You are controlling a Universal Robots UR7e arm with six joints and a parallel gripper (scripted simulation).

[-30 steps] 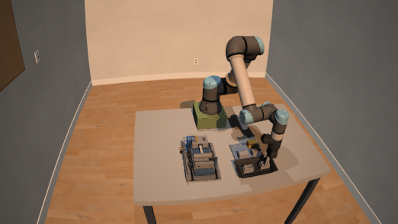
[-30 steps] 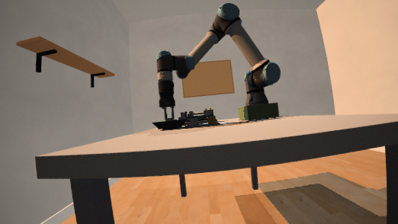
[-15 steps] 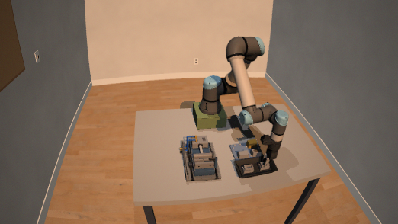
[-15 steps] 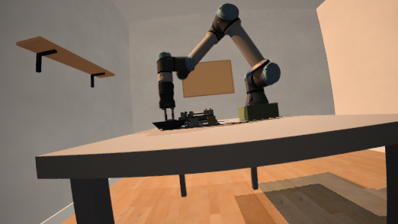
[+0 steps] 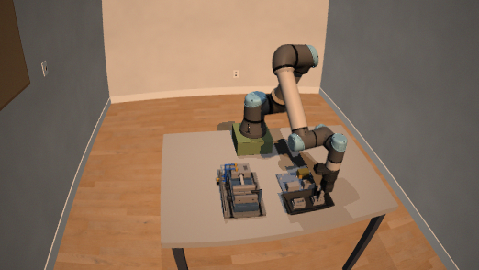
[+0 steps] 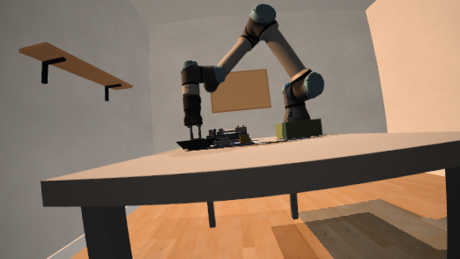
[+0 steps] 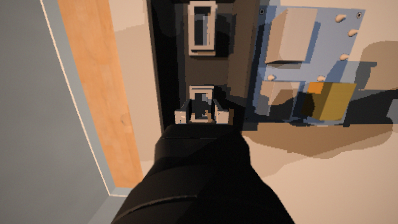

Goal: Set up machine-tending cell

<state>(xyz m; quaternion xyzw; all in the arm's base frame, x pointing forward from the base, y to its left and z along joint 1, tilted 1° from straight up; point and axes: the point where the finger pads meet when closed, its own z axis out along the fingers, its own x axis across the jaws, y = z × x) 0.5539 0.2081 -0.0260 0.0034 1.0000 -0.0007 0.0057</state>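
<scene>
Grey vise (image 5: 241, 192) sits left. Dark outfeed tray (image 7: 160, 60) holds two finished parts: one (image 7: 202, 27) loose, one (image 7: 202, 98) clamped in the gripper (image 7: 202, 116). Infeed plate (image 7: 334, 50) right carries two aluminium blanks (image 7: 291, 35) and a brass blank (image 7: 330, 101).

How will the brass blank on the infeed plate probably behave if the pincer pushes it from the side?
The brass blank looks like a solid block with flat faces, so it should slide and not roll. It looks squat, so tipping seems unlikely. Pins stand on the infeed plate, so one may stop it.
</scene>
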